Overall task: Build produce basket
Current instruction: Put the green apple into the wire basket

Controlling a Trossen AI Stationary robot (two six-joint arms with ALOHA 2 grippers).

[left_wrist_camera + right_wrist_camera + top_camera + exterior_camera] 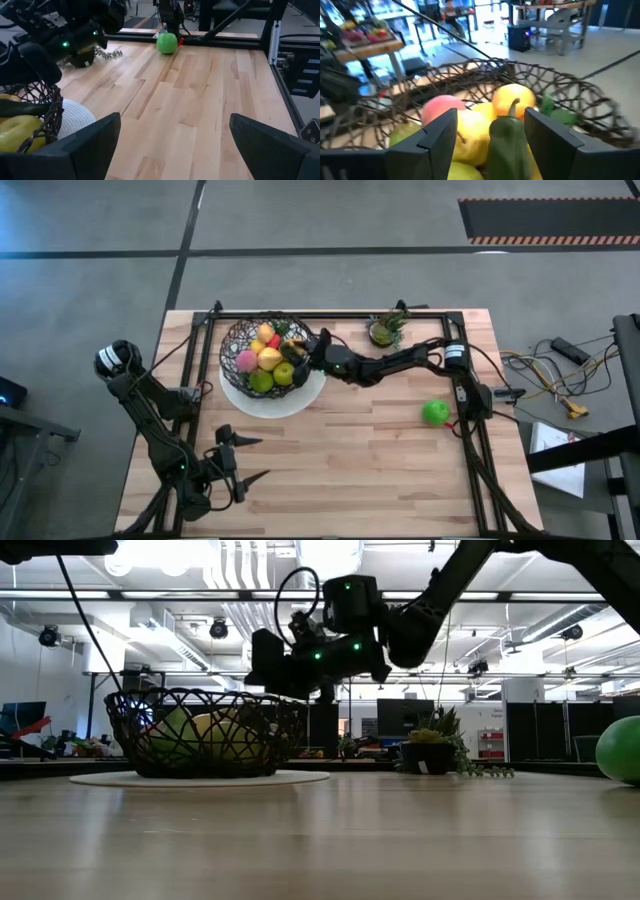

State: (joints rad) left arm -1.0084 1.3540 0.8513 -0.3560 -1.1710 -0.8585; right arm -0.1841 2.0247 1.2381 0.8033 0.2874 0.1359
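Observation:
The black wire basket (232,340) stands on a white plate (300,402) at the table's far left. It holds yellow lemons, a pink peach (442,107), green apples and a red piece. My right gripper (306,352) hovers over the basket's right rim and is open. A dark green pepper with a stem (507,142) lies between its fingers on the other produce. A green apple (436,413) rests on the table at the right. My left gripper (245,460) is open and empty near the table's front left. My right gripper comes slanting down from the table's right, and its open fingers (432,137) stand on either side of the dark green pepper (507,142). One finger is close beside it. I cannot tell whether it touches.
A small potted plant (385,330) stands at the far edge, right of the basket. A black frame (470,420) runs along the far and right edges. Bare wood lies in the middle (340,460) and toward the near edge.

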